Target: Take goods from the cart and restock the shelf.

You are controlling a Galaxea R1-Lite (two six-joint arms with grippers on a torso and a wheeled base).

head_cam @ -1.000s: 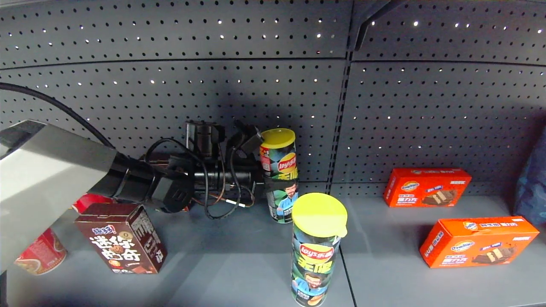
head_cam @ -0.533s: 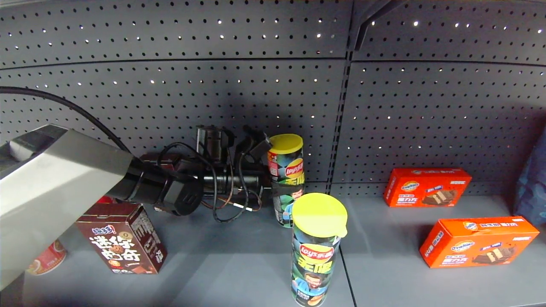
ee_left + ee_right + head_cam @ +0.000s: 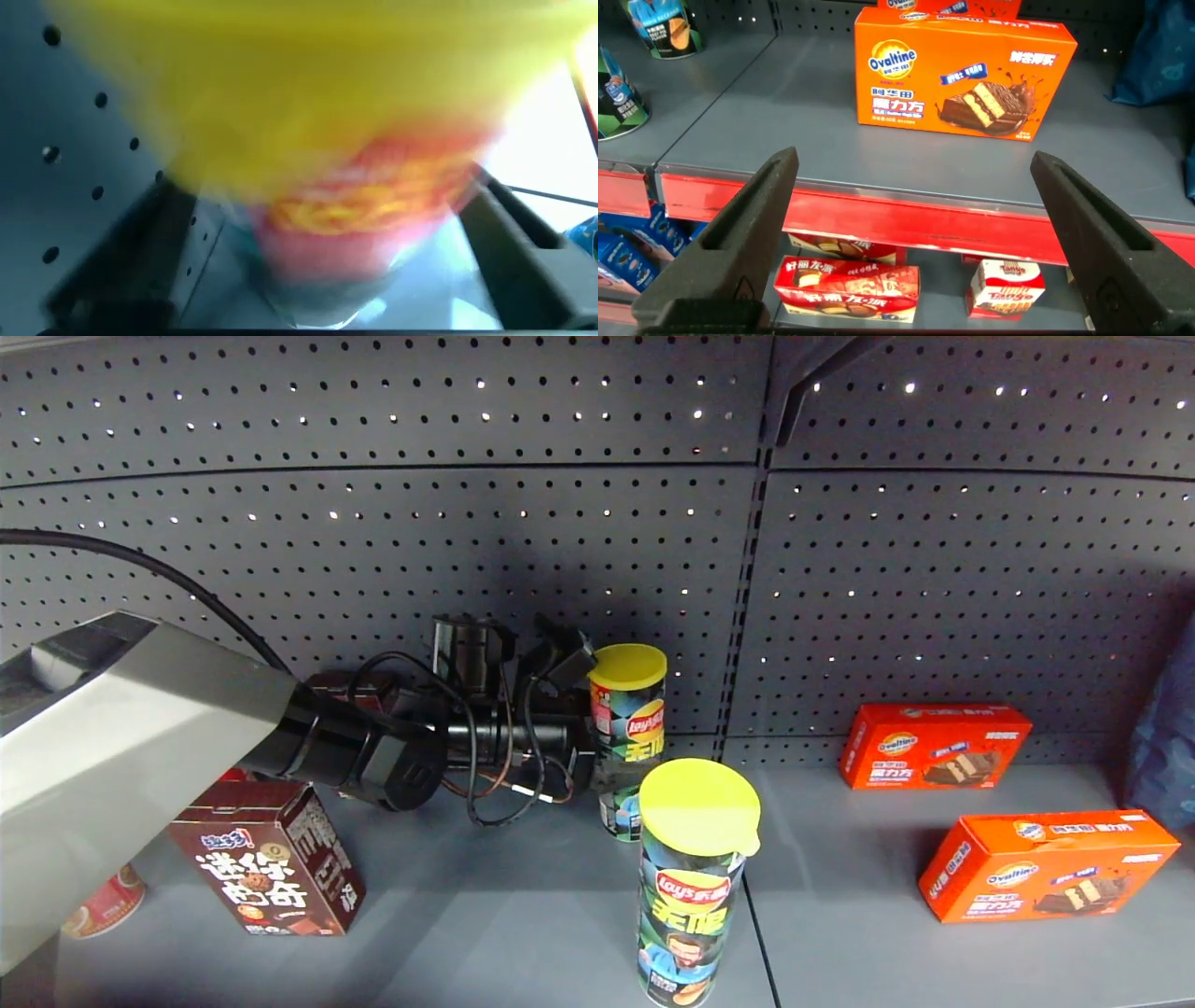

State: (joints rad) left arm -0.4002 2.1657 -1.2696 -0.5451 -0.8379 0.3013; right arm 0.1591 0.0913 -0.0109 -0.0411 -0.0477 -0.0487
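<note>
Yellow-lidded can (image 3: 627, 728) released near the back edge of the shelf (image 3: 504, 915).
Left gripper (image 3: 611, 767) is open around the middle of the can, upright, close to the pegboard (image 3: 467, 551) and just behind a second can (image 3: 695, 877) at the front edge; I cannot tell whether its base touches the shelf. To leave it well, back out sideways, clear of the second can. Right gripper (image 3: 913, 163) is wide and holds nothing, off the front edge, facing an orange box (image 3: 964, 70).
</note>
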